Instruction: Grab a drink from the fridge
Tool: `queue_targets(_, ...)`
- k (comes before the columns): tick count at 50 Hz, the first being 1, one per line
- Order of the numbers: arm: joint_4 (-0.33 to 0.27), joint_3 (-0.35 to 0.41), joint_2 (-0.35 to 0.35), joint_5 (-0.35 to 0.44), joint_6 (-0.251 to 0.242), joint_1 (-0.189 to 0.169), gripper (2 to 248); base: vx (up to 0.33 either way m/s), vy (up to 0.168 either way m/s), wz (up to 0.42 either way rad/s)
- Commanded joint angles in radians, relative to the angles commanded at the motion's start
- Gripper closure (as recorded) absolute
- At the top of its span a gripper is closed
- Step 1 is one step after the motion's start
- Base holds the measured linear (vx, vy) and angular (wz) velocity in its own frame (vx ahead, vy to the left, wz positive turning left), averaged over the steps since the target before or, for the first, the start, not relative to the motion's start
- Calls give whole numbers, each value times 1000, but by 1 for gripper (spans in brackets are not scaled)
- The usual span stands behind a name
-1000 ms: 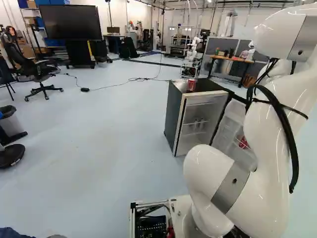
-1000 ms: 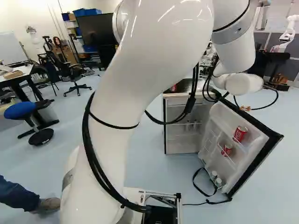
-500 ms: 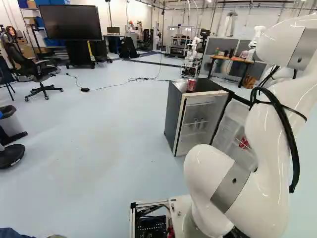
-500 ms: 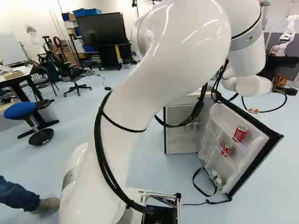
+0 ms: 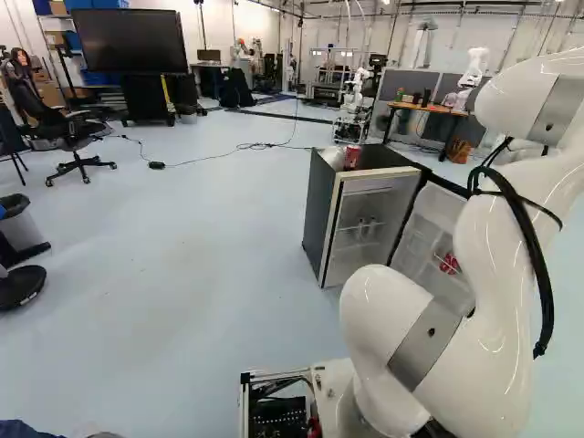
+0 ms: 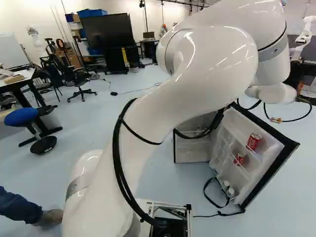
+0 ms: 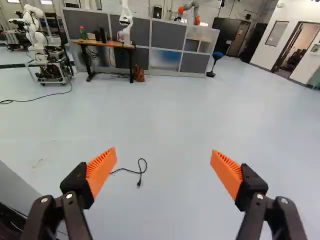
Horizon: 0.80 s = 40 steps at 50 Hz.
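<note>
So, drinks: two small red cans with bits of white on them can be seen in the open fridge door (image 6: 266,168), around four o'clock in the right base view. The upper red can (image 6: 253,141) is held on one shelf and the lower red can (image 6: 240,158) on the shelf below. A third red can (image 5: 352,157) is set on top of the fridge (image 5: 315,219), between one and two o'clock in the left base view, right beside a pale crumpled thing (image 5: 335,161).

The arm (image 6: 197,74) is bent pretty hard, and in the right base view it's stretched from about seven o'clock up to one or two.

The fingers (image 7: 101,167) are spread wide with nothing gripped, and they're pointed out over the floor (image 7: 170,120). A black cable (image 7: 141,167) is seen lying on it ahead of them, at about seven o'clock.

White lettering is printed on the door cans.
</note>
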Motion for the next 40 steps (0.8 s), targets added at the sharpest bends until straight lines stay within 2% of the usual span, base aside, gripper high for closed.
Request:
queue_targets(23, 0, -165, -126, -68, 0, -5, 3, 0, 0, 0)
queue_targets(40, 0, -185, -166, -103, 0, -6, 3, 0, 0, 0)
